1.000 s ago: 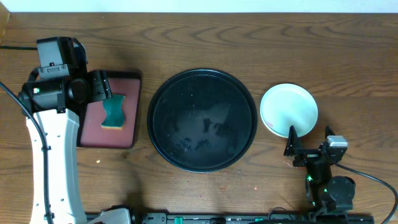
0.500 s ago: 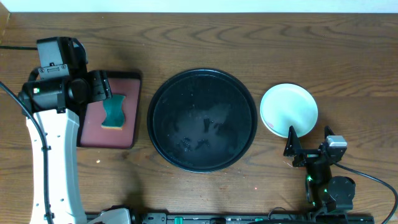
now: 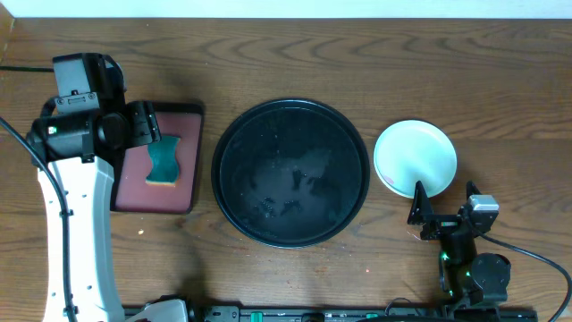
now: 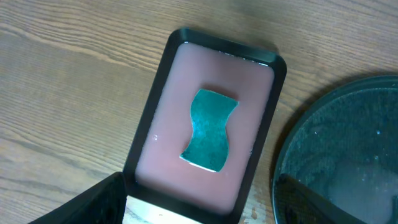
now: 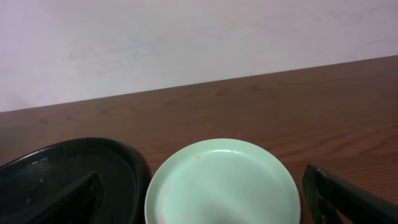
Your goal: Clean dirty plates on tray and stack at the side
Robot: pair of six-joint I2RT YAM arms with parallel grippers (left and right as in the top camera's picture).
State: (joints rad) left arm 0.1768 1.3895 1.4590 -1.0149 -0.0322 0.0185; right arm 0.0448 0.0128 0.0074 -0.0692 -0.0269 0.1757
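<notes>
plates (image 3: 416, 158) stacked right of black tray (image 3: 290, 134), left claw (image 4: 199, 208) part open and right claw (image 5: 205, 202) wide open, empty

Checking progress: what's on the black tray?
No plates on the tray, only faint smudges. A mint plate sits beside it; anything beneath that plate is covered.

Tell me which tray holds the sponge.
The small dark-red rectangular tray, with the teal sponge lying on it; the large round black tray holds none.
</notes>
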